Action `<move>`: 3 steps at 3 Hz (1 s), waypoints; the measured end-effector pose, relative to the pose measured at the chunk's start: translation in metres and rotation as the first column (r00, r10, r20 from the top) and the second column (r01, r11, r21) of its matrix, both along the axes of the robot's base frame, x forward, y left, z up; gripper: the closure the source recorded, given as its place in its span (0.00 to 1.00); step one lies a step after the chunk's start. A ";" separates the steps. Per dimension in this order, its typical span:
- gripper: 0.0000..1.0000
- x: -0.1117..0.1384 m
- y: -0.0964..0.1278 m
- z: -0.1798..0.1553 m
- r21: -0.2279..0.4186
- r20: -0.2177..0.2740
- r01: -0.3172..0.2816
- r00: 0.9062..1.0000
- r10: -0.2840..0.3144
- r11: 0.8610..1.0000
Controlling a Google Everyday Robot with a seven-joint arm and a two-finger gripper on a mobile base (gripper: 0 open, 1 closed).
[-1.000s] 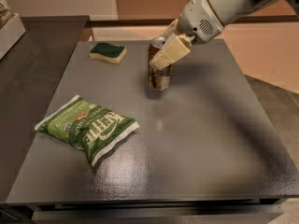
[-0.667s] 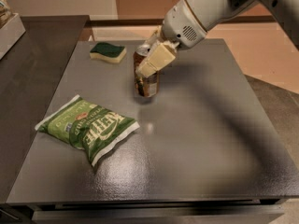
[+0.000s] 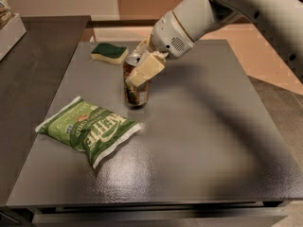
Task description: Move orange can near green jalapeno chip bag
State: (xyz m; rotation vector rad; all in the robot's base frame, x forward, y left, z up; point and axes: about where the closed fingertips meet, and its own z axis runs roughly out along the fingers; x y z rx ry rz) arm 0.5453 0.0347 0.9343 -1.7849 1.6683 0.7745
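The orange can [image 3: 136, 93] stands upright near the middle of the dark table, orange-brown with a silver top. My gripper [image 3: 138, 70] is loosening on the orange can around its upper half, with one pale finger [image 3: 146, 70] across its front. The green jalapeno chip bag [image 3: 90, 128] lies flat at the front left, a short gap from the can's base. The arm reaches in from the upper right.
A green-topped yellow sponge [image 3: 109, 53] lies at the back left of the table [image 3: 208, 145]. A lower dark counter [image 3: 33, 74] runs along the left, with a pale box [image 3: 9, 30] at its far corner.
My gripper has carried the orange can leftward and toward the front, closer to the green chip bag. The bag and sponge have not moved.
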 end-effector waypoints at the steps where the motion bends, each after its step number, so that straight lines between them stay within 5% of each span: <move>1: 0.59 -0.002 0.009 -0.013 0.009 -0.002 -0.023 1.000 0.023 1.000; 3: 0.05 -0.002 0.016 -0.024 0.010 -0.005 -0.039 0.999 0.039 0.999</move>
